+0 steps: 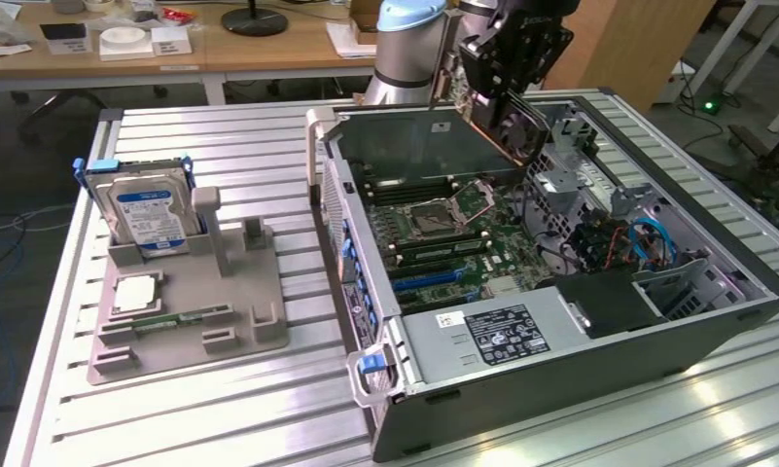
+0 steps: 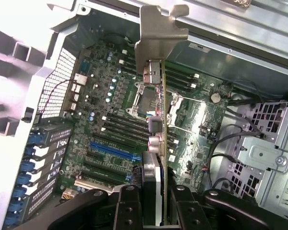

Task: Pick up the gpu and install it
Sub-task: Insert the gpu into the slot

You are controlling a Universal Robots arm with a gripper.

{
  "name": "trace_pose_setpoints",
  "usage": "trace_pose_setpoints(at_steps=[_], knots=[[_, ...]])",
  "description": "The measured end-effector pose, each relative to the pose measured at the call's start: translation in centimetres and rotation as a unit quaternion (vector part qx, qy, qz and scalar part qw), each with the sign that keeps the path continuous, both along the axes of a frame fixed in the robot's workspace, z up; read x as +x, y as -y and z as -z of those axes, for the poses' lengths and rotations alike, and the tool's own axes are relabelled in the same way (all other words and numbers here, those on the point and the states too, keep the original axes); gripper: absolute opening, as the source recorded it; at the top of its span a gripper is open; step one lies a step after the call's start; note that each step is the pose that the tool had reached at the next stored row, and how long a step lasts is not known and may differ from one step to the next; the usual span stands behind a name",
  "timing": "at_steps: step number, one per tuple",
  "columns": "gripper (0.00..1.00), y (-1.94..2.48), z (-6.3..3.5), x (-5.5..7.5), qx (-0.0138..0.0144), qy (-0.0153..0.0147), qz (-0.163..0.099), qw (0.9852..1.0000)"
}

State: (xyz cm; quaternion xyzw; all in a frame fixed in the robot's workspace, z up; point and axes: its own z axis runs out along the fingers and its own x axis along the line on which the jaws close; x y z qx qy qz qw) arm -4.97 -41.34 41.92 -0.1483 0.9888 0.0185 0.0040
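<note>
Partly hidden
Black gripper fingers (image 2: 129, 211) run past the wrist view's edge, covering one end of the thin black card with pale metal bracket (image 2: 159, 48).

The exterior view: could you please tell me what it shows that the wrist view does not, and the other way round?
The exterior view adds the grey fixture tray beside the computer case, carrying the blue-labelled hard drive, plus the case's power supply. The wrist view adds a close look along the gpu, its pale bracket and ports end-on, with the gripper around the card's edge. Shared: the gpu held above the open case, over the motherboard and its processor socket.
</note>
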Motion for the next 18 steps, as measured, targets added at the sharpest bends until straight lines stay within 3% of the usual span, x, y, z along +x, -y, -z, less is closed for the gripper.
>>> trace_pose_setpoints(at_steps=[18], knots=[[0.28, 0.0, 0.0, 0.0, 0.0, 0.0, -0.059, 0.9983]])
